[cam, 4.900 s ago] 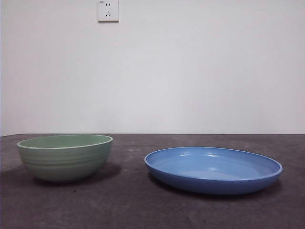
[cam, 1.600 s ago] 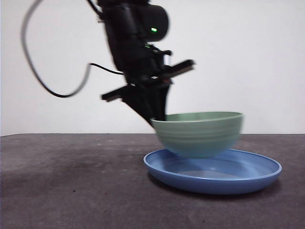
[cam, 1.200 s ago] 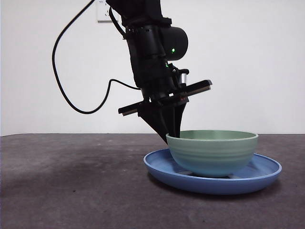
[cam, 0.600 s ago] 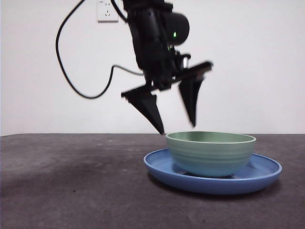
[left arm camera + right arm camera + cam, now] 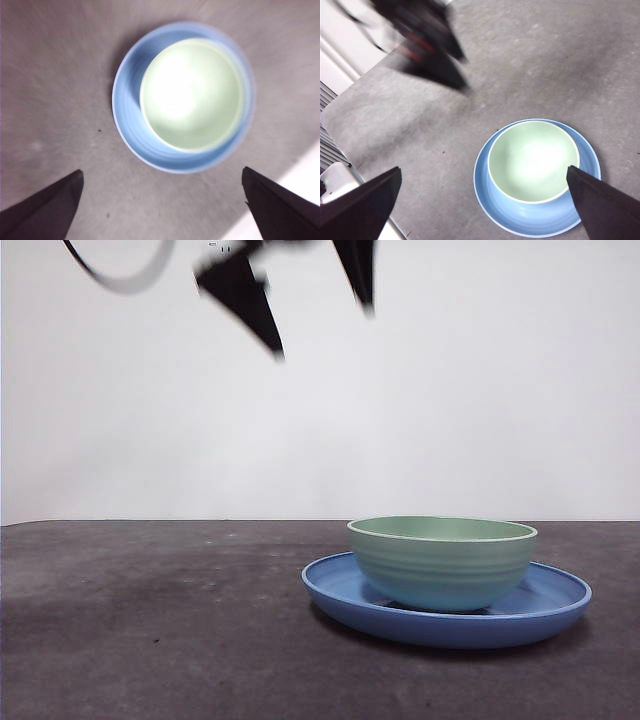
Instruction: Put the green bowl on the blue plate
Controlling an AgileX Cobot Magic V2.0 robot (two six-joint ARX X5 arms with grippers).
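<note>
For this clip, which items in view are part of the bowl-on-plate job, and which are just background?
Part of the job:
- green bowl, sitting upright inside the blue plate
- blue plate, flat on the table
- left gripper, open, empty, high above the bowl
- right gripper, open, empty, waiting

Just there:
- dark grey table
- white wall
</note>
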